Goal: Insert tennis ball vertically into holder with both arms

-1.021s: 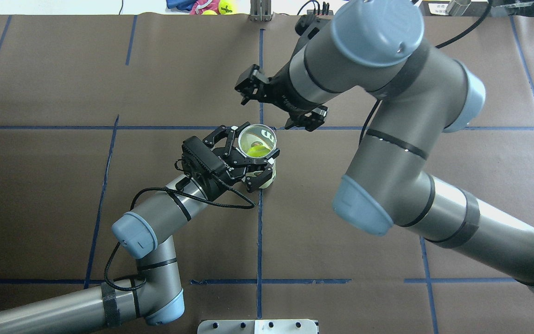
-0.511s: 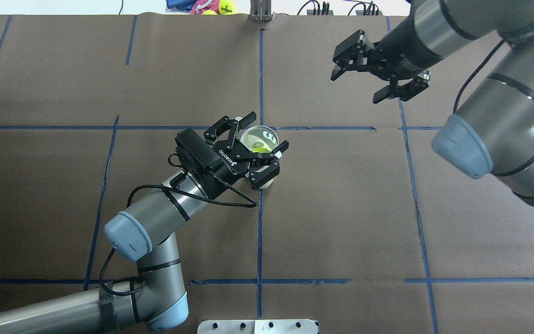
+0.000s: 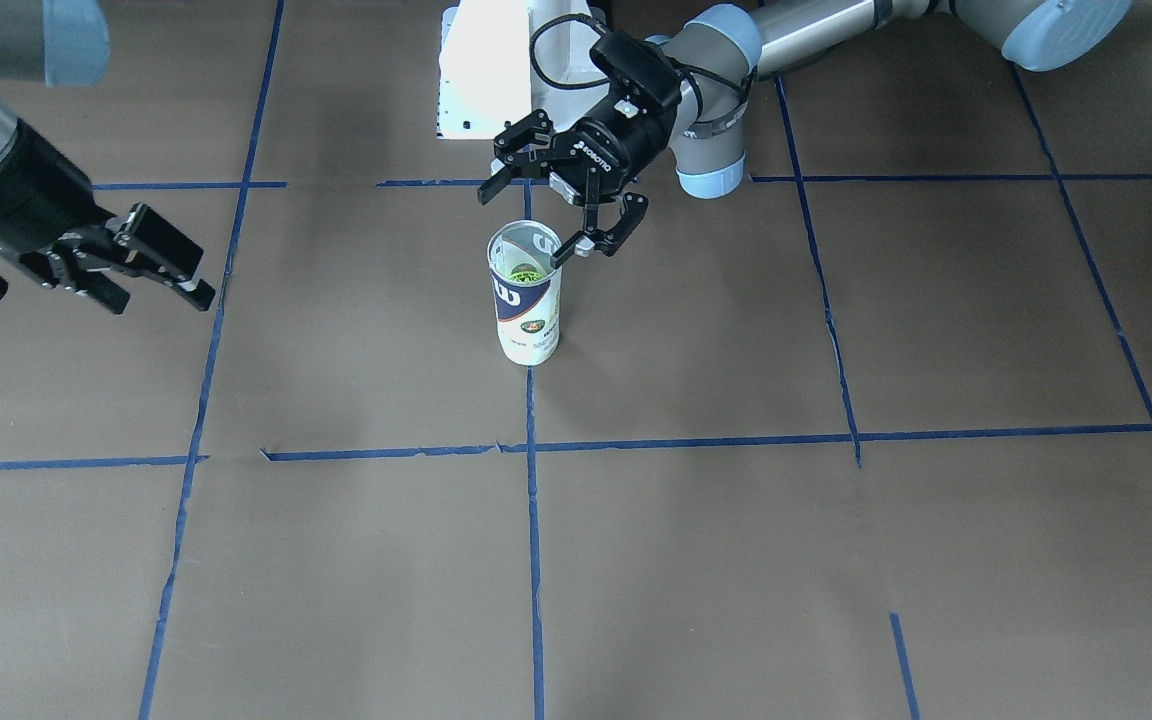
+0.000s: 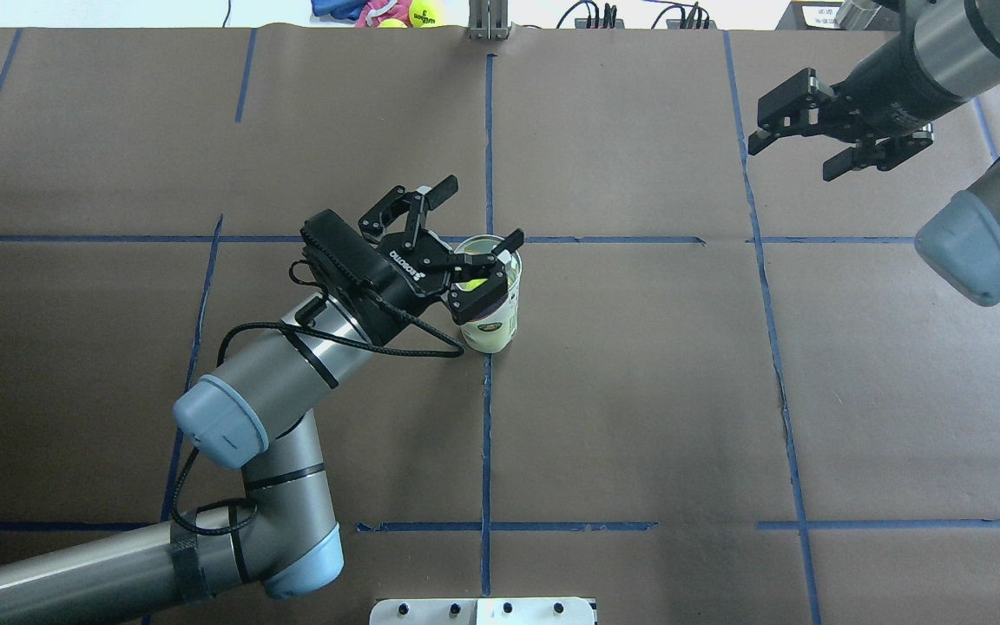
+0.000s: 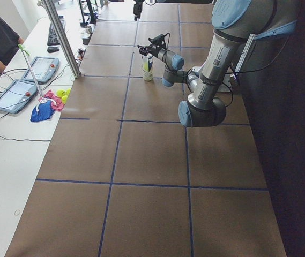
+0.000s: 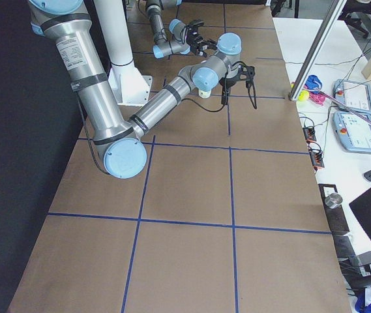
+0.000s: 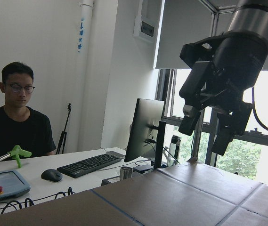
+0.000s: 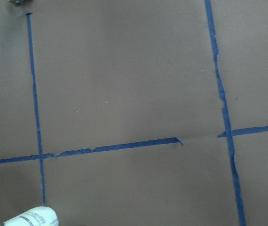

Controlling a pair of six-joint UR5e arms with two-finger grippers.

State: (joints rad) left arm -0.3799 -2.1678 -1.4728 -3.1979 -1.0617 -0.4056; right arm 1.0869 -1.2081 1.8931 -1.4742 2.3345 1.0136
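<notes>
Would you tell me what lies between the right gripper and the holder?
Between right gripper and holder, the overhead view shows only bare table cover and blue tape lines.

The table [image 4: 639, 391] is seen covered edge to edge in brown paper [image 4: 101, 130], and a grid of blue tape [image 4: 486, 434] is laid across it. Near the middle, the holder [image 3: 526, 300] is stood upright, its foot set right on one tape line. At the robot's edge a white pedestal base [image 3: 481, 70] is mounted; at the far edge, a metal post [image 4: 488, 22] is fixed.
</notes>
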